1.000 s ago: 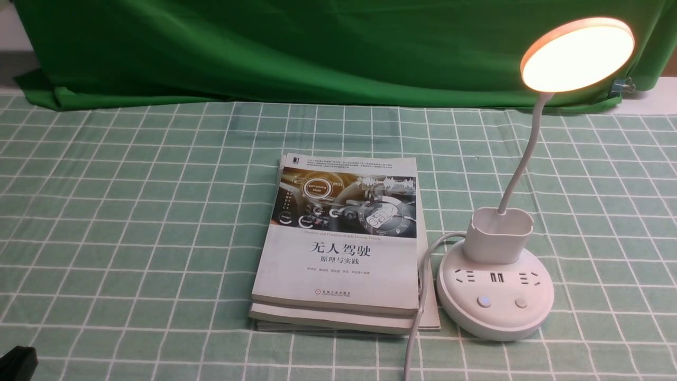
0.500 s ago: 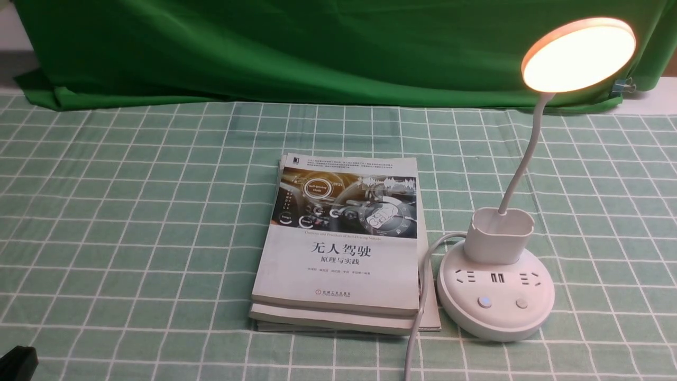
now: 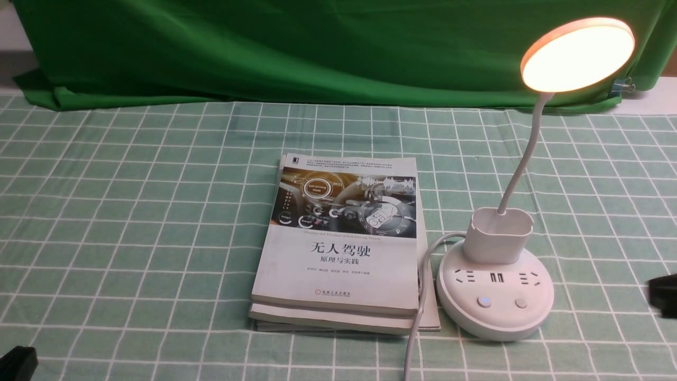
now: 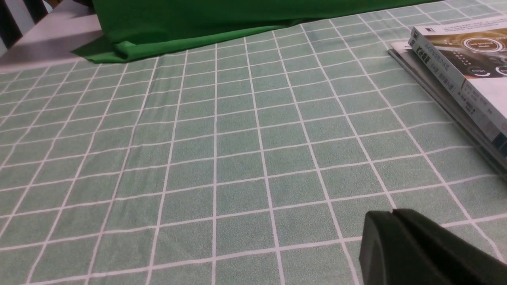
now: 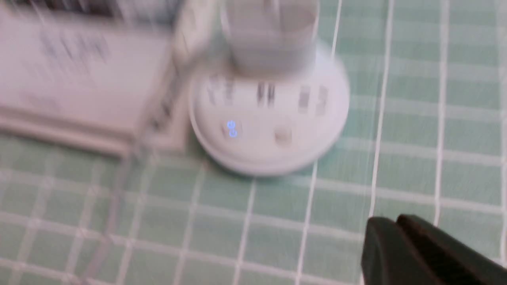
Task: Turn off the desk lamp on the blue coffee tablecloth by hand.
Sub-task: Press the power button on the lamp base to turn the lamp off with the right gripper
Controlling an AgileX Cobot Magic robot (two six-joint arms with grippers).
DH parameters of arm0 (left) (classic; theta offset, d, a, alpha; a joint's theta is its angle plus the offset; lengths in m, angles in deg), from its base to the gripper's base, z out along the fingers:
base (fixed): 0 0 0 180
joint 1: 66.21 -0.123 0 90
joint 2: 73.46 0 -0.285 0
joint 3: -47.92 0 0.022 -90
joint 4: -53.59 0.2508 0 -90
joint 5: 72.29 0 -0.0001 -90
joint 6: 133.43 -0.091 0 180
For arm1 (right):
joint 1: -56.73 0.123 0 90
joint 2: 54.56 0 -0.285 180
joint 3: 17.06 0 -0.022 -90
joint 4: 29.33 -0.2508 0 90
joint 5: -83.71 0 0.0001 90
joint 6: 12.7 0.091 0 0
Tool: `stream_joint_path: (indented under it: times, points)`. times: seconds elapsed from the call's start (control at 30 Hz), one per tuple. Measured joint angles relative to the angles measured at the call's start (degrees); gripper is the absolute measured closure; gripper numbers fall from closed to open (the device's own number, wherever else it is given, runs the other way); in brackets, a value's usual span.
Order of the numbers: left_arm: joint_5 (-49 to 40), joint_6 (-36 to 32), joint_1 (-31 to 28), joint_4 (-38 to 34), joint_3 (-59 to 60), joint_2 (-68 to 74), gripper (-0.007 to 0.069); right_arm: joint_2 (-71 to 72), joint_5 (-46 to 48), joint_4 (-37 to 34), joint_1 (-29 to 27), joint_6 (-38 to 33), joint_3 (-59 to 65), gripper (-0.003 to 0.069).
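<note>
The white desk lamp (image 3: 495,288) stands at the right on the pale green grid tablecloth (image 3: 132,222). Its disc head (image 3: 577,54) glows warm and lit. The round base has two buttons; the left one (image 3: 483,301) shows a blue light, also in the blurred right wrist view (image 5: 232,128). My right gripper (image 3: 664,295) is shut and empty, at the right edge, to the right of the base and apart from it; it also shows in its wrist view (image 5: 390,221). My left gripper (image 3: 16,362) is shut and empty at the near left corner; its wrist view (image 4: 392,213) shows it over bare cloth.
A stack of white books (image 3: 341,243) lies just left of the lamp base. The lamp's white cord (image 3: 418,317) runs toward the near edge between books and base. A dark green backdrop cloth (image 3: 296,47) hangs at the back.
My right gripper has come into the front view at the right edge, moving toward the lamp base. The lamp stays lit. The left gripper has not moved.
</note>
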Motion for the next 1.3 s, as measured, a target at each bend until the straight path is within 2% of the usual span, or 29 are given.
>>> stream_joint_path:
  times: [0.17,0.27,0.37,0.6,1.3]
  points:
    - [0.0,0.0,0.0,0.0,0.0,0.0,0.0624,-12.5,-0.2,0.1,4.4,-1.1,-2.8,0.0620]
    - [0.0,0.0,0.0,0.0,0.0,0.0,0.0624,-18.8,-3.2,0.0,9.1,-1.1,-3.4,0.0620]
    - [0.0,0.0,0.0,0.0,0.0,0.0,0.0624,-23.1,-5.3,-0.3,10.7,-1.1,-3.9,0.0620]
    - [0.0,0.0,0.0,0.0,0.0,0.0,0.0624,-31.8,-9.3,0.4,10.8,-0.9,-7.1,0.0620]
    - [0.0,0.0,0.0,0.0,0.0,0.0,0.0624,-38.2,-11.1,1.0,10.8,0.5,-10.2,0.0620]
